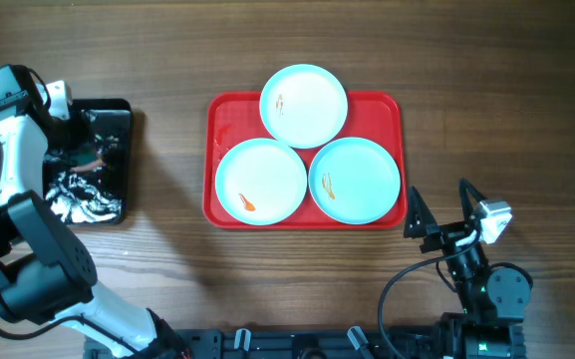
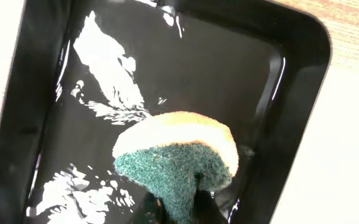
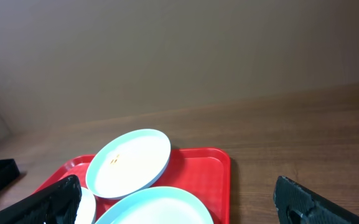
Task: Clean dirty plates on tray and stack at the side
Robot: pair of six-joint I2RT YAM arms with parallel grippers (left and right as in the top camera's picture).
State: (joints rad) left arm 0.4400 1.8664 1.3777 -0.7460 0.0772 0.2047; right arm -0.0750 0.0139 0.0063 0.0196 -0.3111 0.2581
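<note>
Overhead top-down, wrists low, red tray (image 1: pixel 229 115) shared

Three orange-smeared plates (image 1: pixel 303 105) on red tray (image 1: pixel 229 120), the back one tilted over its rim

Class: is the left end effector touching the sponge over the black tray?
Touching. The left wrist view shows the left end effector shut on the sponge, its green side squeezed narrow there.

Glossy black tray (image 1: pixel 120 125) stands on the wooden table (image 1: pixel 167 50). Over the tray's floor, near one long wall: a sponge (image 2: pixel 179 140), yellow with a green scouring face. White patches streak that floor.
</note>
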